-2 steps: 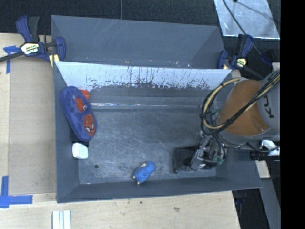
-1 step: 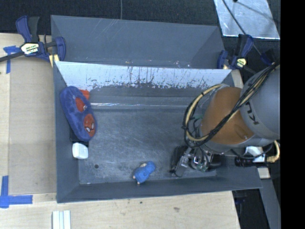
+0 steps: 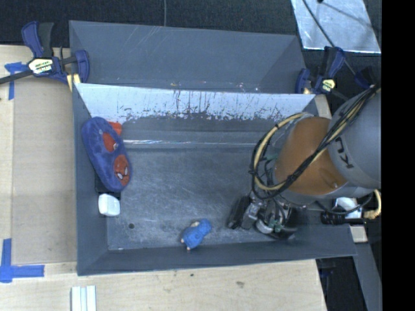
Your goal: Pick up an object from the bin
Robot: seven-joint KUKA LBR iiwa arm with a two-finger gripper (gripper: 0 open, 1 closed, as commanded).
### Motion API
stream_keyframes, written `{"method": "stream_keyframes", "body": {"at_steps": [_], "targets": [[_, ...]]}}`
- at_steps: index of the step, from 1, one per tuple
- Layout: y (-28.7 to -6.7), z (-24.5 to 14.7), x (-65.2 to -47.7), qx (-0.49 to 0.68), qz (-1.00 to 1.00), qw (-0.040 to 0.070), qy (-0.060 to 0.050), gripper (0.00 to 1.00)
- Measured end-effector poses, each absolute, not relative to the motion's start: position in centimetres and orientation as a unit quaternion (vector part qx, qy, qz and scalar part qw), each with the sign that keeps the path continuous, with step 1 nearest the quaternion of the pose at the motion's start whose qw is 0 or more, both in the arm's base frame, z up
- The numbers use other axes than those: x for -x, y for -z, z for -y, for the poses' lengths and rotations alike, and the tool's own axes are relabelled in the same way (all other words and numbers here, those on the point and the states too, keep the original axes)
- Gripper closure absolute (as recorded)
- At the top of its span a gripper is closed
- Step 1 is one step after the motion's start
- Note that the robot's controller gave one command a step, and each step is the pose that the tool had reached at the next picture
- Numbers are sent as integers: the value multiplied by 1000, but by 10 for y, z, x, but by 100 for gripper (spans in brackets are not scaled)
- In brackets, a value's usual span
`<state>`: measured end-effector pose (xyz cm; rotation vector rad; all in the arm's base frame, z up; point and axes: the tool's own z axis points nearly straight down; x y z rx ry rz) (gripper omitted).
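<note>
Orange wrist cover (image 3: pixel 305 157) partly hides the hand (image 3: pixel 259 218) near a blue toy (image 3: pixel 196 233).

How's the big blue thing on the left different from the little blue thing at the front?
Size: the big blue thing is much larger than the little blue thing. Shape: the big one is long, the little one compact. Markings: the big one has red patches, the little one none. Both are blue.

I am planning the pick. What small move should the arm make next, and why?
Probably slide the gripper left in the view, toward the small blue object near the front wall of the bin: it lies nearest, alone, with bare floor between.
</note>
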<state>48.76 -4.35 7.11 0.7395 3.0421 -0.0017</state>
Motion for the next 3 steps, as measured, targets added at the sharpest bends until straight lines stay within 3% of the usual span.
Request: {"method": "stream_keyframes", "body": {"at_steps": [1, 3], "targets": [[-134, 44, -488, -235, -972, 2, 0, 100], [-146, 45, -487, -232, -973, 1, 0, 100]]}}
